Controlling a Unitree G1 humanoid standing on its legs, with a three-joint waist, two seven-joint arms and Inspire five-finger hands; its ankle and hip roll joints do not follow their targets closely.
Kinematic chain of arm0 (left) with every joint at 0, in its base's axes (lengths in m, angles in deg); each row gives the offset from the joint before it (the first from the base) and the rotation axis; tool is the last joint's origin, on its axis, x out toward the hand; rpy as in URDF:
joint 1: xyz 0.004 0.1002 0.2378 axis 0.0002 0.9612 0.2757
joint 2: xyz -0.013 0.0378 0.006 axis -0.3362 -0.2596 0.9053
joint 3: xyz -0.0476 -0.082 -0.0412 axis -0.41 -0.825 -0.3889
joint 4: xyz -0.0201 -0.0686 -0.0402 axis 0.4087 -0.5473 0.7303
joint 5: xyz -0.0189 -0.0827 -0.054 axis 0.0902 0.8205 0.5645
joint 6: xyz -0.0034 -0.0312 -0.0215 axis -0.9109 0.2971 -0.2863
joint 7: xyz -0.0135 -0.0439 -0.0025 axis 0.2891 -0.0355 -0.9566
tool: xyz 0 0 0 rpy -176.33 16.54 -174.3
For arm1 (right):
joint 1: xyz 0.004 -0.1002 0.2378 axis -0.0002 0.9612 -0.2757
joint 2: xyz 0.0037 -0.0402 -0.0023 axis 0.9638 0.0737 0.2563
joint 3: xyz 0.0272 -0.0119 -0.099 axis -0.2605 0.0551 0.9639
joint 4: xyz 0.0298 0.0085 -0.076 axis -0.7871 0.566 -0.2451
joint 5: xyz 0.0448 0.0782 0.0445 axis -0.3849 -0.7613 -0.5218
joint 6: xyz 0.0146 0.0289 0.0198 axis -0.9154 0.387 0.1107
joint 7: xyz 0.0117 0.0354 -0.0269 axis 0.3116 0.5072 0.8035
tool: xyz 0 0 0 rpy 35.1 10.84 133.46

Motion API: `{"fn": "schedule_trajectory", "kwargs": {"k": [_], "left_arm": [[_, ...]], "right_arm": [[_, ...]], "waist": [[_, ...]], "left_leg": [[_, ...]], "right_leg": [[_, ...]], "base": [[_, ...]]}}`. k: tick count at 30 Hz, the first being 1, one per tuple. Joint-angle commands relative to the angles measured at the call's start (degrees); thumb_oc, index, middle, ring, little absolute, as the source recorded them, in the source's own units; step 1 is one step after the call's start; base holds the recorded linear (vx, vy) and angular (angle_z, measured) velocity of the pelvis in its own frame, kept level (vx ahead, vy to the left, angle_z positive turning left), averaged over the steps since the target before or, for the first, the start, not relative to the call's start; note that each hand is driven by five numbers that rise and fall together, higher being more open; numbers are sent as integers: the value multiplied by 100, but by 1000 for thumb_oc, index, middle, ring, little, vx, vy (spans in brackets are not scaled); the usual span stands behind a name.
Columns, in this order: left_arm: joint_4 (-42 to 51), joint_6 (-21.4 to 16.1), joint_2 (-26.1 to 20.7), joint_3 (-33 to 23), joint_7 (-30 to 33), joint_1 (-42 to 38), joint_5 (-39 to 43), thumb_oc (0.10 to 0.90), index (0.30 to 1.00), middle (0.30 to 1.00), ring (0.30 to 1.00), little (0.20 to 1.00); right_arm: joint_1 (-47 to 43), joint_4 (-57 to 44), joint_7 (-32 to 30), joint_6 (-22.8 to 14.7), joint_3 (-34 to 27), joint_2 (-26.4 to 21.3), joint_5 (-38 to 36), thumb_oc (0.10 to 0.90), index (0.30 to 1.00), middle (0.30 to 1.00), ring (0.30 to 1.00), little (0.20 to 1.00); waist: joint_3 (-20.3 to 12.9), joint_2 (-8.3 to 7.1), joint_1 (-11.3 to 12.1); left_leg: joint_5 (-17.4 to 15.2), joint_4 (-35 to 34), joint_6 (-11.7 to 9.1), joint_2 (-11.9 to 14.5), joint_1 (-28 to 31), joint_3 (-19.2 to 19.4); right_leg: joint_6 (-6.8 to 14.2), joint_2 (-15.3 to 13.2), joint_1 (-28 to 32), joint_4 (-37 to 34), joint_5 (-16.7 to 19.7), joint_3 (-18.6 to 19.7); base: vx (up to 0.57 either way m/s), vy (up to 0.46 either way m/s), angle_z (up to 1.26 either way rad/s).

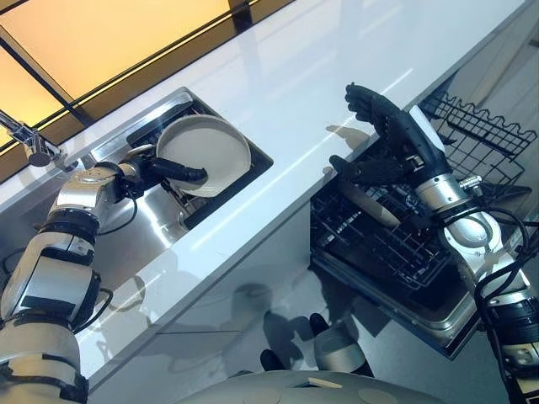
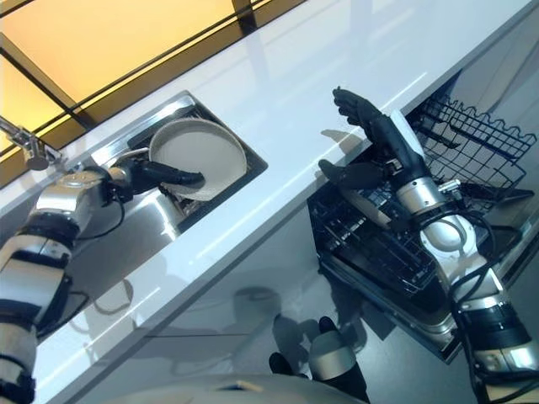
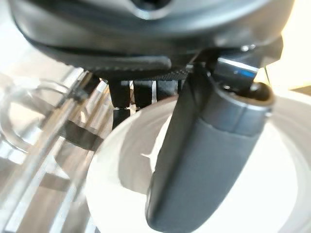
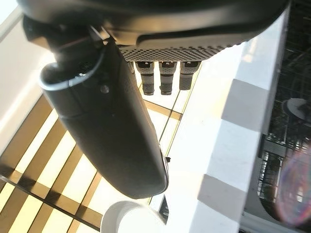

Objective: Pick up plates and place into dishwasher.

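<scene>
Fingers (image 1: pixel 181 172) of the left hand (image 1: pixel 156 168) are curled on the plate (image 1: pixel 206 151): the thumb lies across the pale inner face, as the left wrist view shows, and the other fingers go behind the rim. So you have a pinch on the near edge, and the plate stands tilted in the sink (image 1: pixel 160 220), at the upper left of the frame. Whether it is already free from the sink rack below it, I cannot tell.

Your right hand (image 1: pixel 389 135) is in the middle right of the frame, with the fingers straight and spread and holding nothing. It hovers over the edge of the white table (image 1: pixel 312 67), just above the dishwasher rack (image 1: pixel 379 240), which is pulled out at the lower right.

For this step I think the grip is the main matter. A pinch at one edge of a smooth plate can let it turn, so keep the thumb firm and raise the plate slowly, straight up, until its lower rim passes the sink wall. Then carry it low over the table toward the right of the frame. The distance to the rack looks long for the left arm, so you should probably give the plate to the open right hand above the table, not over the floor.
</scene>
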Motion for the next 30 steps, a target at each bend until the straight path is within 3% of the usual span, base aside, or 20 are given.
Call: {"fn": "schedule_trajectory", "kwargs": {"k": [1,15,21,27,30], "left_arm": [[-266,-45,-266,-498,263,-94,681,100,300,300,300,200],[125,-33,-288,-1085,573,334,1861,100,300,300,300,200],[344,-69,-260,-1088,489,397,1884,100,300,300,300,200],[1038,-93,-184,-853,190,366,1787,100,300,300,300,200],[1433,-88,-59,-644,142,264,1594,100,300,300,300,200]], "right_arm": [[-716,-174,-249,-734,-267,-31,-71,800,900,900,900,900],[-781,-202,-247,-763,-156,37,-2,800,900,900,900,900],[-855,-218,-322,-800,-105,67,153,800,900,900,900,900],[-1032,-351,-549,-956,-73,-43,889,800,900,900,900,900],[-1229,-423,-799,-1089,-55,-188,1836,800,900,900,900,900]], "waist": [[-859,-84,190],[-881,-121,389],[-897,-122,462],[-894,-93,554],[-905,-88,593]], "left_leg": [[-348,175,-28,-119,-162,-27],[-310,153,-48,-115,-189,-185],[-286,156,-48,-121,-231,-226],[-281,156,-30,-141,-243,-324],[-287,155,-25,-154,-246,-373]], "right_leg": [[608,31,-251,221,-323,-241],[587,17,-225,193,-331,-305],[568,23,-263,207,-315,-297],[564,20,-246,214,-319,-301],[573,24,-235,209,-317,-295]], "base": [[-12,12,4],[-6,3,2],[-12,4,8],[0,0,0],[-3,2,5]]}}
